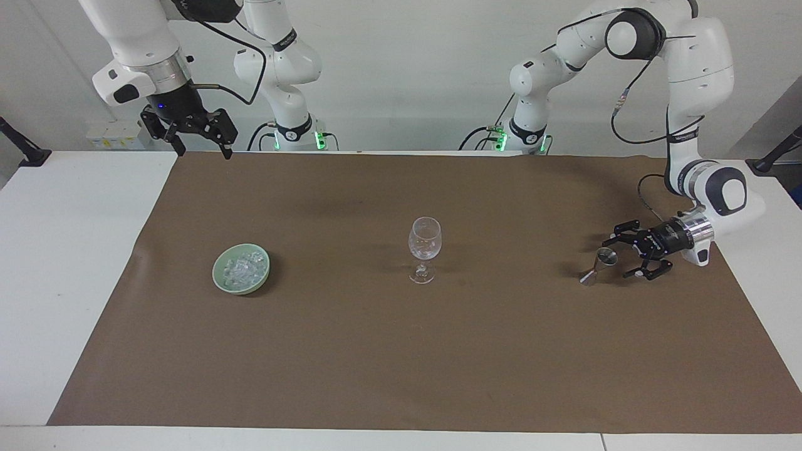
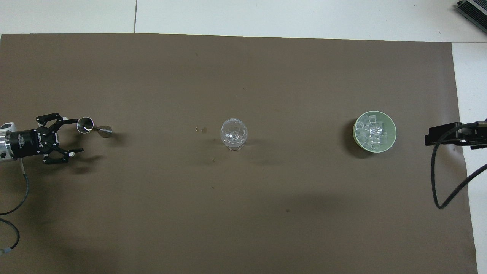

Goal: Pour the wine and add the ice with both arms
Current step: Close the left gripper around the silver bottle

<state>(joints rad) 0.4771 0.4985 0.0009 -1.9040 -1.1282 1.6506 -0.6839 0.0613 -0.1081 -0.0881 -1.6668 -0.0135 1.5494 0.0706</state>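
Two white robot arms worked over a brown-covered table. Nearest the left arm's end, the left gripper (image 1: 617, 257), jaws spread wide and empty, sat low just beside a small upright steel jigger (image 1: 599, 264); closing on it looked like the next move. A clear stemmed wine glass (image 1: 424, 247) stood mid-table. The ice (image 1: 243, 268) filled a pale green bowl (image 1: 220, 279) toward the right arm's end. The right gripper (image 1: 197, 149) waited open, raised over the table's right-arm end.
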